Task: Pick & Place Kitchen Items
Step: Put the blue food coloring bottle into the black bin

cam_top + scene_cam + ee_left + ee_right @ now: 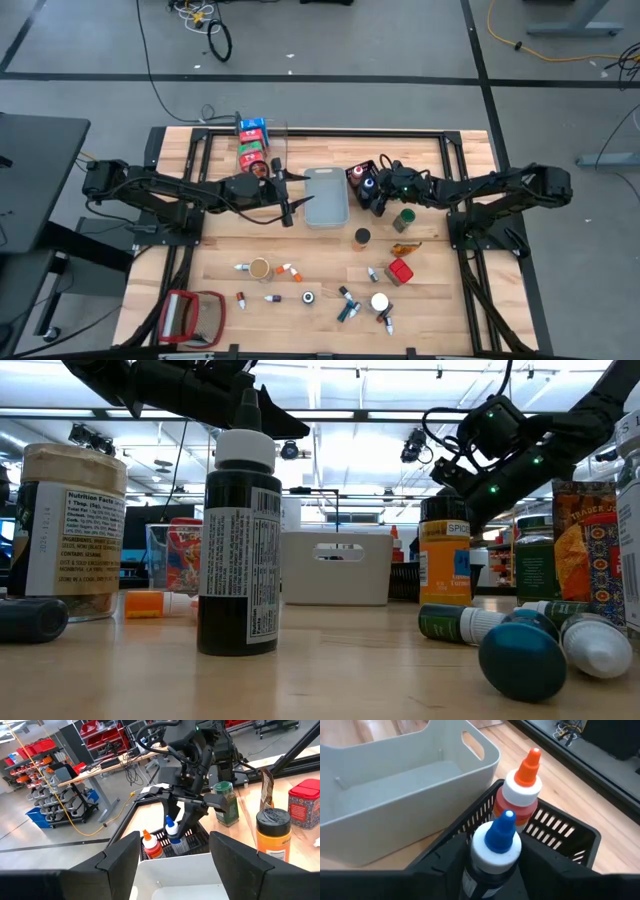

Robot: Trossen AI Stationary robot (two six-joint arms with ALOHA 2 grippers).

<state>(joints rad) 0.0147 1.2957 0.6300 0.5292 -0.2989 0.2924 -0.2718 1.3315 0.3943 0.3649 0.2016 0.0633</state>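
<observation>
As the right arm hangs over the black bin: we're mid-sort, with plenty left to do!
Right gripper [376,192]: low over the black bin [570,827], near the middle of the bench [440,300].
Bottle in play: the blue-capped bottle [496,842] stands upright inside the black bin, right under that gripper and just beside an orange-capped bottle [520,795].
Right grip: clamped on the blue-capped bottle or already let go? It is closing on it now.
Left gripper [287,203]: spread wide and empty, waiting at the left edge of the grey bin [326,200].
Done so far: the two bottles in the black bin, plus the cartons [252,143] stacked in the clear bin [283,140] at the far edge.
Grey bin: nothing showing inside it yet.
Still loose: a tan-lidded jar [261,268], a red tin [400,271], a green-lidded jar [404,219], a brown-lidded jar [361,238] and a scatter of small bottles [345,305] across the near half of the bench.
Progress call: well under halfway, I'd say. Most kitchen items are still out on the wood.
Next up: probably another loose bottle once this one is settled.
</observation>
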